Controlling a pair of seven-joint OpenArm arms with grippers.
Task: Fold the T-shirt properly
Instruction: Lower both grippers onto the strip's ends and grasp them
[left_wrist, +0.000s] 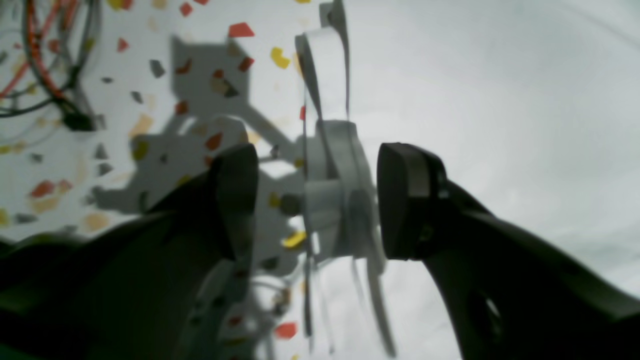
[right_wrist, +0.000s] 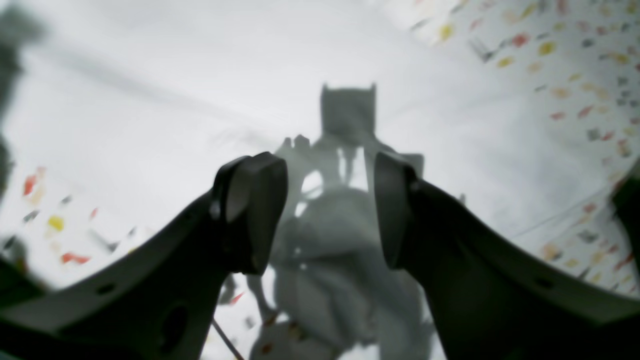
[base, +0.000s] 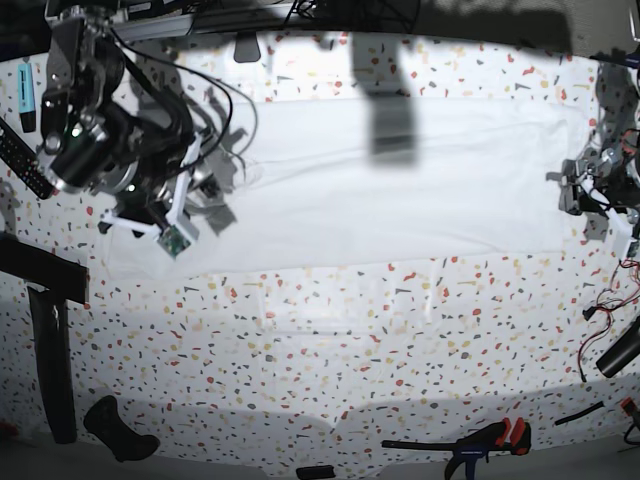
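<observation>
The white T-shirt (base: 400, 190) lies spread flat across the back half of the speckled table (base: 330, 340), wrinkly, with a dark shadow near its top middle. My right gripper (base: 205, 208) hovers over the shirt's left end. In the right wrist view its jaws (right_wrist: 325, 215) stand open and empty above plain cloth (right_wrist: 150, 100), casting a shadow on it. My left gripper (base: 577, 195) is at the shirt's right edge. In the left wrist view it (left_wrist: 320, 200) is open, with cloth (left_wrist: 500, 100) to its right. A blurred white piece I cannot identify stands between the fingers, touching neither.
Red and black cables (left_wrist: 45, 60) lie on the table beside the left gripper and trail at the right edge (base: 600, 310). A black remote (base: 20, 160) and a blue marker (base: 25, 85) sit far left. Clamps (base: 480, 440) and black tools (base: 50, 350) lie along the front and left.
</observation>
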